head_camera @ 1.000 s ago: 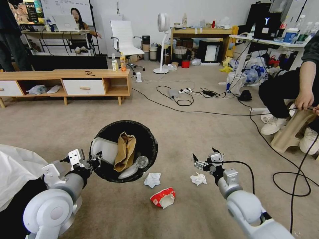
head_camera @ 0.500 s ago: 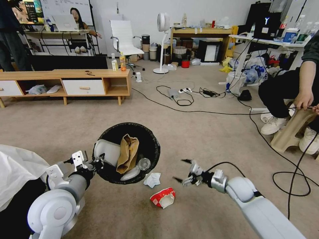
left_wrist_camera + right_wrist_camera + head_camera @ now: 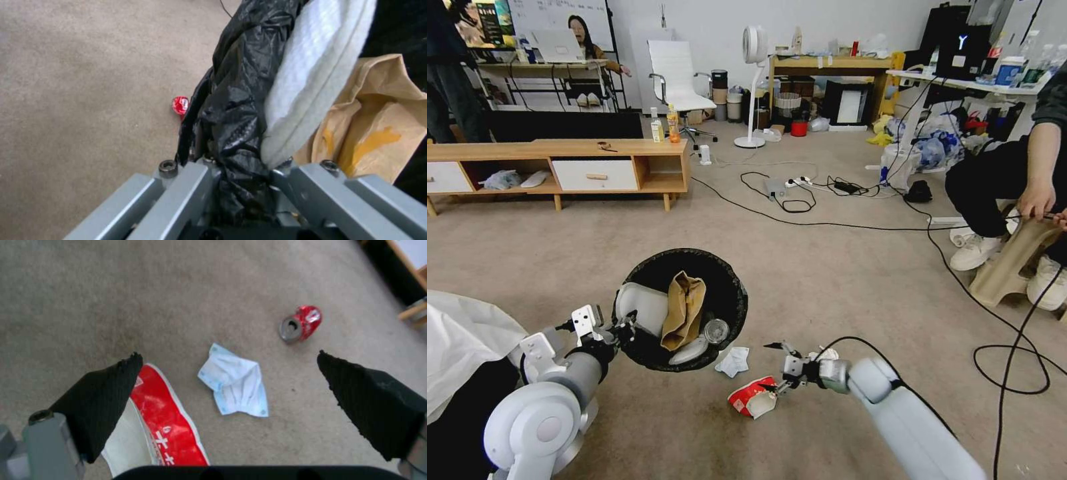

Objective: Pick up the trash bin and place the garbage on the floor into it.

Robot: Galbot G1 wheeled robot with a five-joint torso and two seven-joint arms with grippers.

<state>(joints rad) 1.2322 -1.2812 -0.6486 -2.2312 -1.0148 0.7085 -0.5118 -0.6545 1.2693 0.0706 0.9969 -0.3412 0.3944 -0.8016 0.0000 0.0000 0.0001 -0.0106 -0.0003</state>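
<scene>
The head camera is looking forward and down across the floor (image 3: 827, 267), with the trash bin (image 3: 730, 283) at 11 o'clock. The left wrist camera is sitting tight against the bin's rim (image 3: 231, 100). The right wrist camera is hovering low, facing down between its fingertips (image 3: 111, 380). Both the head and right wrist views are sharing the noodle cup (image 3: 752, 397) (image 3: 169, 423) and tissue (image 3: 734, 361) (image 3: 236, 386).

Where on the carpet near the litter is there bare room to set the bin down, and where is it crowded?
Bare carpet lies beyond the trash bin, up to the black cable, and nearer the robot, below the noodle cup. It is crowded between the bin and the right gripper: the tissue and cup lie close together. The left gripper clamps the bin's rim.
</scene>
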